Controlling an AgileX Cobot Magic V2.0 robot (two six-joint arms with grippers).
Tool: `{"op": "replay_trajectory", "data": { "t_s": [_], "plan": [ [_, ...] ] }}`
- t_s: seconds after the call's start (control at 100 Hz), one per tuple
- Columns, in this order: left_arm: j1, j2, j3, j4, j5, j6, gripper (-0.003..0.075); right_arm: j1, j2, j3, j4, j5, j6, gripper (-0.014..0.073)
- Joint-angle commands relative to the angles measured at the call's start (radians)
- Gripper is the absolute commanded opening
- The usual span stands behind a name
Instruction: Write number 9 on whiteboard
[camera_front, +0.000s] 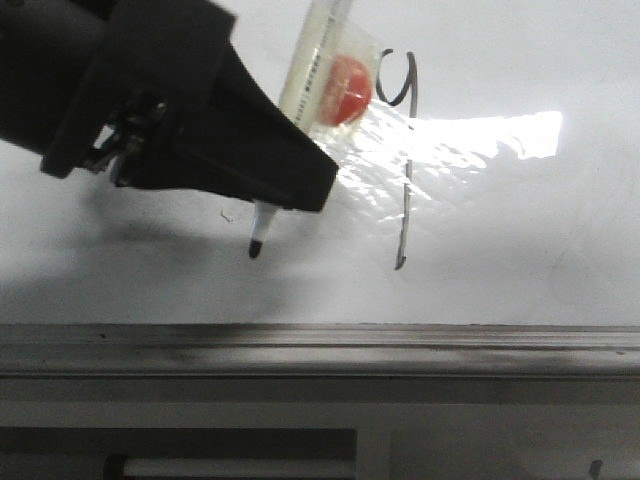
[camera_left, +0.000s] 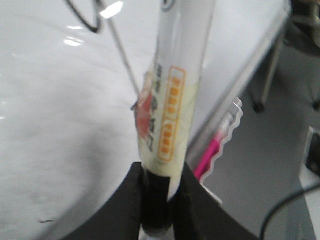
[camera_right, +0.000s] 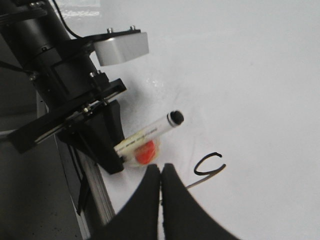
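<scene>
One thin dark grey marker figure, the number 9 (camera_front: 403, 160), already stands on the large glossy white whiteboard (camera_front: 520, 240) — small open loop away from the grey edge rail, long tail running straight toward it. The writing step looks finished; next, I judge, the arm must lift clear without smearing. The left gripper (camera_front: 262, 205) clamps a pale labelled marker pen (camera_front: 312, 75), dark tip toward the board, left of the tail. The right gripper (camera_right: 161, 175) has fingers pressed together, empty.
</scene>
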Motion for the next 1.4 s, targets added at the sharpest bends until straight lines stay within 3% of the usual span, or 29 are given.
{"op": "replay_trajectory", "data": {
  "t_s": [0.0,0.1,0.17,0.36,0.54,0.84,0.91,1.11,1.31,1.39],
  "plan": [
    [-0.043,-0.02,-0.023,-0.092,-0.223,-0.098,-0.0021,-0.03,-0.002,-0.031,0.019,-0.062,-0.005,-0.0061],
    [-0.108,-0.018,-0.023,-0.216,-0.464,-0.109,-0.0021,-0.047,-0.002,-0.031,0.019,-0.062,-0.005,-0.0061],
    [-0.144,-0.01,-0.023,-0.264,-0.56,-0.095,-0.002,-0.051,0.0,-0.031,0.019,-0.062,-0.005,-0.0061],
    [-0.158,0.041,-0.023,-0.321,-0.58,-0.08,-0.0021,-0.051,0.019,-0.031,0.019,-0.06,-0.005,-0.0061],
    [-0.158,0.053,-0.023,-0.307,-0.704,-0.077,-0.002,-0.051,0.03,-0.031,0.029,-0.06,-0.005,-0.0061],
    [-0.154,0.053,-0.023,-0.284,-0.742,-0.077,-0.0015,-0.051,0.03,-0.031,0.048,-0.06,-0.005,-0.0061],
    [-0.154,0.053,-0.023,-0.284,-0.753,-0.077,0.0038,-0.051,0.03,-0.031,0.048,-0.06,-0.005,-0.0061],
    [-0.154,0.053,-0.023,-0.284,-0.786,-0.077,0.0341,-0.051,0.03,-0.031,0.053,-0.06,-0.005,-0.0061],
    [-0.154,0.053,-0.023,-0.281,-0.811,-0.077,0.0384,-0.051,0.03,-0.031,0.053,-0.06,-0.005,-0.0061],
    [-0.154,0.049,-0.023,-0.279,-0.811,-0.077,0.0456,-0.051,0.03,-0.031,0.053,-0.06,-0.005,-0.0061]
  ]
}}
